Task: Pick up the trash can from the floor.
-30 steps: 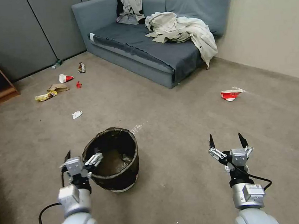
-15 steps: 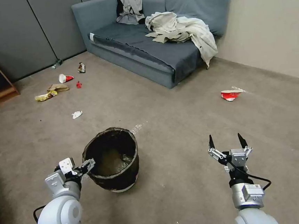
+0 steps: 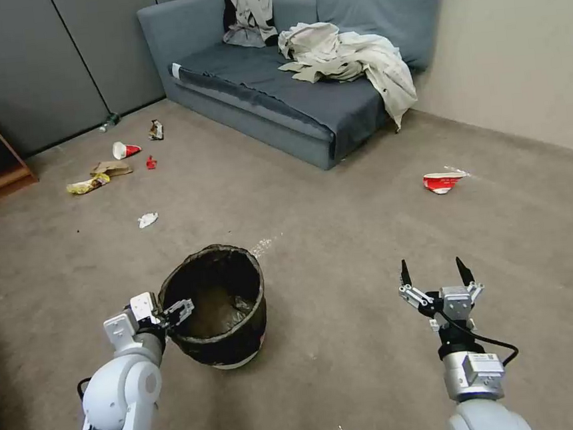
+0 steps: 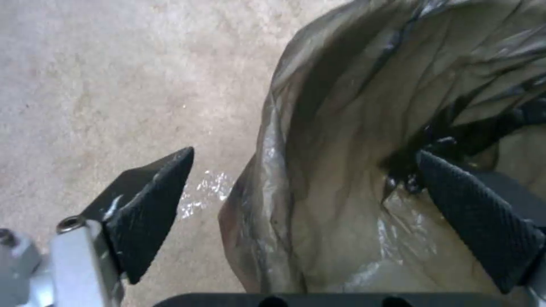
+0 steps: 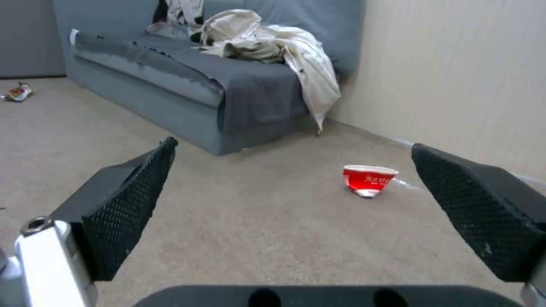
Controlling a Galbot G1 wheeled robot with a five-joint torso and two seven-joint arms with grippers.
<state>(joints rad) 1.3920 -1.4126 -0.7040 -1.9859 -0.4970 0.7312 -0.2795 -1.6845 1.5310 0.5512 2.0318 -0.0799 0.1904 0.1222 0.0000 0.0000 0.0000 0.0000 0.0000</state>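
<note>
Trash can [image 3: 217, 306] standing upright on the floor [image 3: 342, 237], directly before the robot and slightly to its left. The left gripper [image 3: 163, 312] is at the near-left part of the rim, fingers spread: in the left wrist view one finger [image 4: 149, 204] lies outside over carpet, the other [image 4: 483, 217] inside the bin, with the bag-covered wall [image 4: 318, 179] between them. Whether either pad already touches the liner cannot be judged from these views.

For a sound grasp, the jaws should probably go deep enough to pinch the rigid wall, not merely the loose bag folded over the rim, which would likely slip or pull free; closure should come before any lift, and the lift should be vertical so the bin does not tip.

The right gripper [image 3: 437, 281], fingers likewise spread and holding nothing, hangs idle above bare carpet well to the right of the bin.
</note>
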